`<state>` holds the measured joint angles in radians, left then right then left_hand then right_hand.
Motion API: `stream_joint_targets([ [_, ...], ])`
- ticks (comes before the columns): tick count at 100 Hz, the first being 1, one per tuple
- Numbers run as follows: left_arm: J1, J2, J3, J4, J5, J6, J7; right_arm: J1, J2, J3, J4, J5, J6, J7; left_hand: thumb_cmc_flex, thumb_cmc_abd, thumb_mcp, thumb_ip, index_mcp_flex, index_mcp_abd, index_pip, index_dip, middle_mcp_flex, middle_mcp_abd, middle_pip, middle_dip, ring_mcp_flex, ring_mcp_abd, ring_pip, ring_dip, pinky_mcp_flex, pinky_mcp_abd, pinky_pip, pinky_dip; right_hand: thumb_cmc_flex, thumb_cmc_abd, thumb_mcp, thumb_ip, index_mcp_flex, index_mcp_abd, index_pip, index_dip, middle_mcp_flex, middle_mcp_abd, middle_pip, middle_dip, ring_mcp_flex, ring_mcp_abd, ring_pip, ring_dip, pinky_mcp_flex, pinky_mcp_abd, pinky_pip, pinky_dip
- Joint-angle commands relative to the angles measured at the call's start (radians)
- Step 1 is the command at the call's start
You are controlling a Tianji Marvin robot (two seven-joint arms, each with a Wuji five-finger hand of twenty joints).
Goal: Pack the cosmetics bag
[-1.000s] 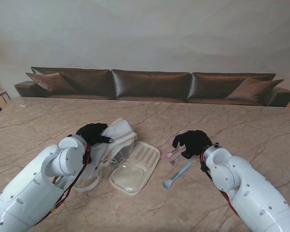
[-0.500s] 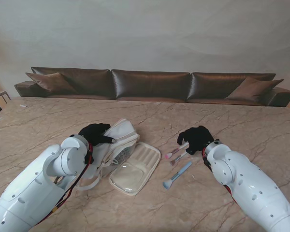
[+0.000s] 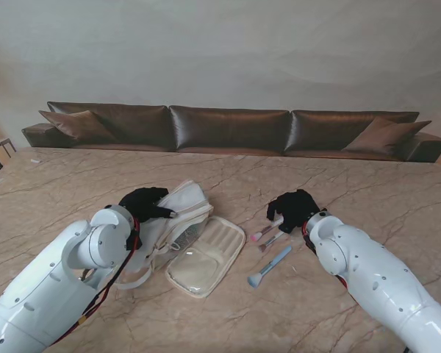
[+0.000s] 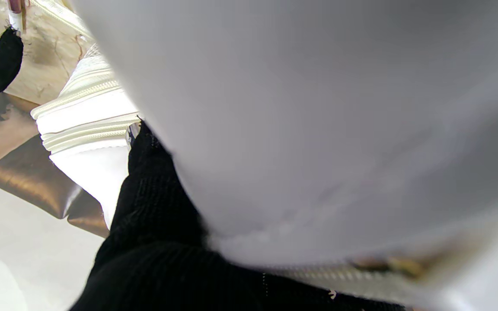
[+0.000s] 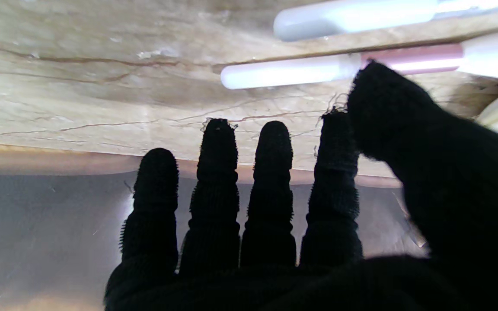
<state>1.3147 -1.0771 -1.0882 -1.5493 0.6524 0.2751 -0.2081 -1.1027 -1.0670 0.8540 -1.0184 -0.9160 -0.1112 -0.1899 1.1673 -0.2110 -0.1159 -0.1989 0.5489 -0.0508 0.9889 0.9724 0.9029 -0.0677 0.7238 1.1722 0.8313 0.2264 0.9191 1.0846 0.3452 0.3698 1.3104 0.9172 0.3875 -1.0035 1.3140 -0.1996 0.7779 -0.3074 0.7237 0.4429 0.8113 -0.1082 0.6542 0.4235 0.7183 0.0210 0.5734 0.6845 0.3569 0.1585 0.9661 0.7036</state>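
The white cosmetics bag [image 3: 185,208] lies open left of centre, its flap [image 3: 219,239] with a clear pocket [image 3: 191,270] spread toward me. My left hand [image 3: 142,202], in a black glove, is shut on the bag's left rim. In the left wrist view white bag fabric [image 4: 318,108] fills the frame over that hand [image 4: 154,207]. A pink brush [image 3: 266,232], a grey one [image 3: 273,239] and a blue brush [image 3: 270,266] lie to the right of the flap. My right hand [image 3: 295,207] hovers open over their handle ends, its fingers [image 5: 216,172] spread and its thumb beside the pink brush handle [image 5: 309,71].
The marble table [image 3: 353,191] reaches far to both sides. A brown sofa [image 3: 228,129] stands beyond its far edge. A second pale handle [image 5: 352,19] lies just past the pink one.
My right hand drew back from over the brush heads toward the handle ends, farther from me, then edged slightly left. The left hand and the bag stayed put.
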Motion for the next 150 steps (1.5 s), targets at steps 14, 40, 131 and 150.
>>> stream_joint_targets([
  [14,-0.002,-0.004,0.010,-0.008,-0.011,-0.004,-0.003,0.017,-0.012,-0.017,0.020,0.015,0.002,-0.009,0.124,0.108,0.040,0.057,0.003,-0.198,0.087,0.053,0.007,-0.039,0.024,0.029,-0.006,-0.020,-0.003,0.018,-0.012,-0.009,0.002,0.019,-0.025,-0.022,0.006,-0.009,-0.016,-0.028,-0.001,-0.007,-0.041,-0.014,0.033,0.012,-0.025,-0.032,0.019,0.014,-0.012,0.001,-0.001,0.014],
  [40,0.000,-0.006,0.015,-0.009,-0.015,-0.005,0.008,0.031,-0.018,-0.041,0.038,0.027,0.014,-0.018,0.124,0.110,0.039,0.055,0.001,-0.197,0.088,0.053,0.007,-0.040,0.025,0.030,-0.005,-0.020,-0.003,0.019,-0.010,-0.010,0.003,0.021,-0.019,-0.011,0.000,-0.007,-0.008,-0.033,0.005,-0.009,-0.033,-0.012,0.037,0.014,-0.021,-0.030,0.030,0.017,-0.011,0.004,0.004,0.014],
  [131,0.016,-0.004,0.001,-0.022,-0.019,0.006,-0.003,0.137,-0.065,-0.207,0.220,0.120,0.010,-0.120,0.124,0.112,0.034,0.053,-0.003,-0.195,0.090,0.047,0.004,-0.046,0.027,0.033,-0.009,-0.024,-0.005,0.021,-0.015,-0.013,-0.001,0.025,0.009,-0.027,-0.018,-0.101,0.061,-0.116,0.066,-0.079,-0.025,-0.016,0.059,0.019,-0.025,-0.030,0.061,0.026,-0.013,0.010,0.023,0.008],
  [150,0.020,-0.003,-0.004,-0.023,-0.019,0.007,-0.006,0.139,-0.064,-0.218,0.224,0.117,0.013,-0.121,0.124,0.112,0.034,0.052,-0.003,-0.192,0.091,0.045,0.003,-0.046,0.028,0.034,-0.010,-0.024,-0.006,0.021,-0.016,-0.014,-0.002,0.025,0.052,-0.051,-0.045,-0.202,0.107,-0.164,0.211,-0.220,0.002,-0.021,0.066,0.019,-0.009,-0.029,0.072,0.028,-0.008,0.012,0.032,0.006],
])
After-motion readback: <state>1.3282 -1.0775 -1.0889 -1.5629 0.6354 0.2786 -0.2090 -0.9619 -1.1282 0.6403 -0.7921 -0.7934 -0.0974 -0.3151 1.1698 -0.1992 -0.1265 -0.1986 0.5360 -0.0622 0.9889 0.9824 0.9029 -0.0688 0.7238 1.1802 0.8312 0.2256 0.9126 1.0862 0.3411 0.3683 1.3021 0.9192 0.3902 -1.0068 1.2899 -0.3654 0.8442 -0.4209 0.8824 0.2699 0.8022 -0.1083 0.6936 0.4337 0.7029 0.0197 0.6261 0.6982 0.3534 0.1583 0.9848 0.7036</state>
